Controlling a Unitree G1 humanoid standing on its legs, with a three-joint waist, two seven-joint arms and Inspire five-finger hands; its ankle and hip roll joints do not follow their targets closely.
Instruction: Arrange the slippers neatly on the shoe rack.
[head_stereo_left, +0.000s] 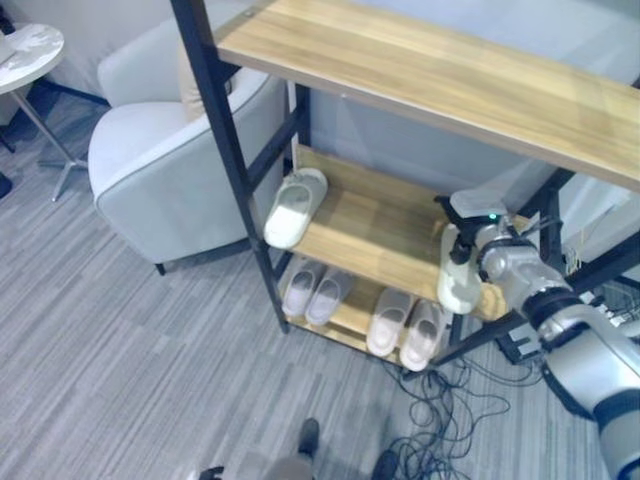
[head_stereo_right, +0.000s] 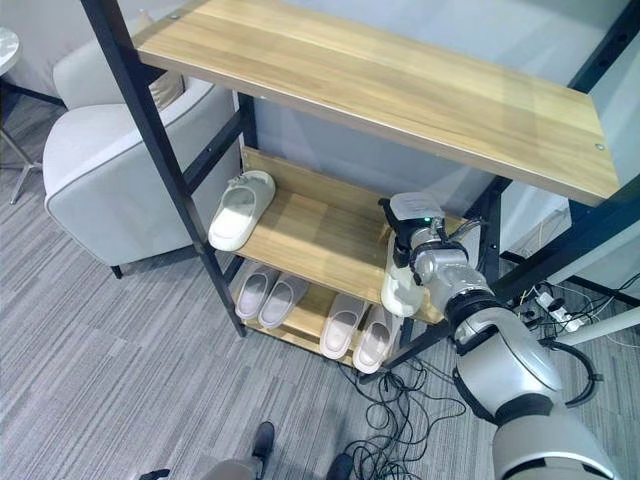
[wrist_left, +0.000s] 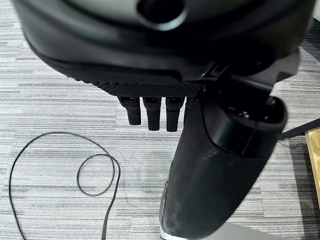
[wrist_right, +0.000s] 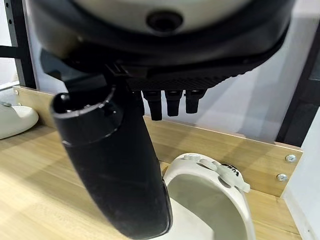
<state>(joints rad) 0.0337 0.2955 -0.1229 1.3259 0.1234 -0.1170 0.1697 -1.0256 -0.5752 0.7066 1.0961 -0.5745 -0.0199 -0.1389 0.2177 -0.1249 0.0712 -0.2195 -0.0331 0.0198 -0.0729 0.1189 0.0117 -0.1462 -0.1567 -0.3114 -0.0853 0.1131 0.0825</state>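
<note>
R hand (head_stereo_right: 415, 245) is in at the right end of the shoe rack's (head_stereo_left: 220, 120) middle shelf (head_stereo_left: 375, 235), right on a white slipper (head_stereo_left: 458, 285). In the right wrist view the thumb (wrist_right: 112, 165) runs down along the slipper's (wrist_right: 210, 200) strap edge, touching it, w/ the fingers (wrist_right: 167, 102) hanging short and fairly straight above the shelf board; can't tell from here if it's actually pinching the slipper or just resting against it. From the head views the slipper sits at the front right corner of the shelf, toe hanging over the front edge, directly under the hand.

2nd white slipper (head_stereo_left: 295, 208) lies at the left end of the same shelf, well apart from the hand, angled w/ its toe toward the front left post.

Bottom shelf (head_stereo_left: 350, 318): two pairs of pale slippers, one pair (head_stereo_left: 315, 292) on the left, one pair (head_stereo_left: 407, 328) on the right, each side by side, toes out front.

L hand (wrist_left: 200, 150) hangs over grey carpet (wrist_left: 60, 100), fingers relaxed, holding nothing.

Top shelf (head_stereo_left: 430, 75) is bare wood. Grey armchair (head_stereo_left: 170, 170) stands just left of the rack, small round marble-top table (head_stereo_left: 25, 55) beyond it.
</note>
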